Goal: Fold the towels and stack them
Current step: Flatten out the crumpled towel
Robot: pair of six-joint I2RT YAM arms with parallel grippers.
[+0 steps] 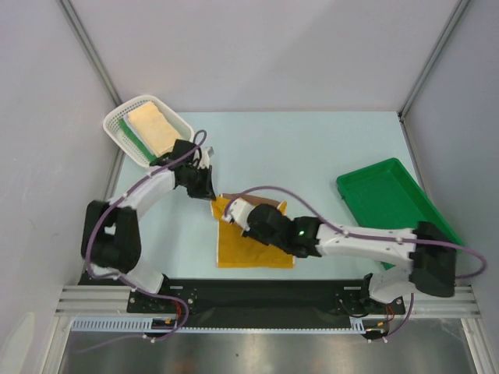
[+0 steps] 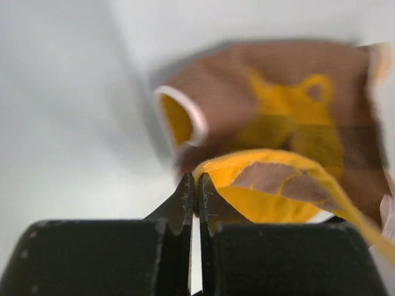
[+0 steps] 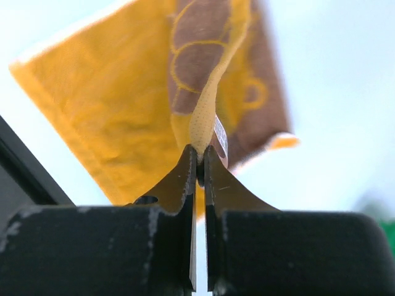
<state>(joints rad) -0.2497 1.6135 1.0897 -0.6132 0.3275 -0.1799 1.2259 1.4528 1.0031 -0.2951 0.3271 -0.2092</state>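
Yellow-brown towel lies mostly flat on table, left of tray. Far edge raised, brown side showing.
Left gripper pinches towel's far corner, jaws tight.
Right gripper pinches yellow hem by label, nearer tray.
Basket sits far left of tray, holds cream towel. Green strip beside it, possibly another towel; view poor.

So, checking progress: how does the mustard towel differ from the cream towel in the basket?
The mustard towel is deep yellow, brown-backed; the cream towel is pale. The mustard towel lies on the table, one edge lifted; the cream towel sits folded in the basket. The left pincer and right pincer pinch the mustard towel; neither touches the cream towel. Both are cloth.
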